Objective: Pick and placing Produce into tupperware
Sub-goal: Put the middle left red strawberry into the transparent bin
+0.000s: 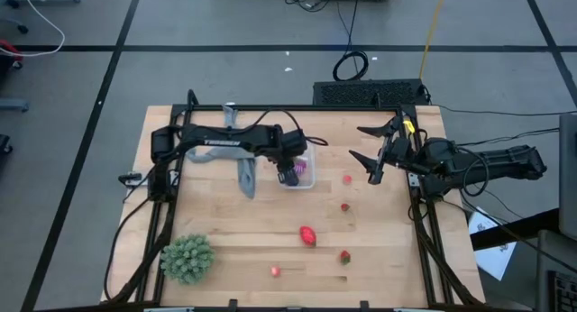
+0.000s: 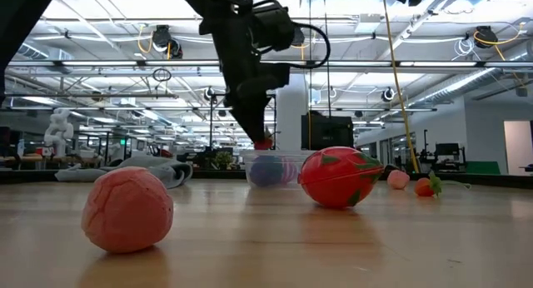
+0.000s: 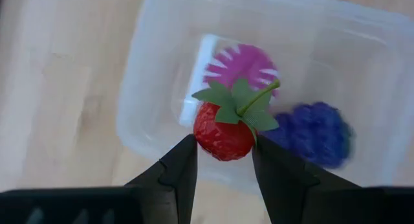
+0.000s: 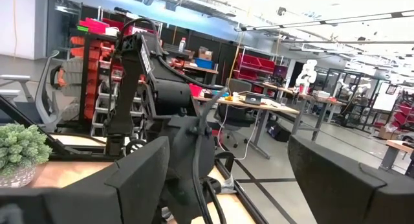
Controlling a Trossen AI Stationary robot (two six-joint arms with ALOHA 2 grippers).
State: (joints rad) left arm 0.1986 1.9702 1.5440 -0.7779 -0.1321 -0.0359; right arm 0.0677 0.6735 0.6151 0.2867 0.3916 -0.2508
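Now left hand (image 3: 223, 160) points down over tupperware (image 3: 162, 75), gripping red berry (image 3: 223, 130) — right hand (image 1: 370, 154) open, raised.

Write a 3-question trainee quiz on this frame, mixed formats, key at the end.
1. True or false: the left tool is shut on a toy strawberry above the clear tupperware.
2. Multiple choice: which items already lie in the tupperware? A) a magenta spiky fruit and a blue-purple fruit; B) the green spiky ball; C) nothing.
3. Fill in: the right tool waits near the table's right edge with its fingers ____.

Key: 1 true; 2 A; 3 open.
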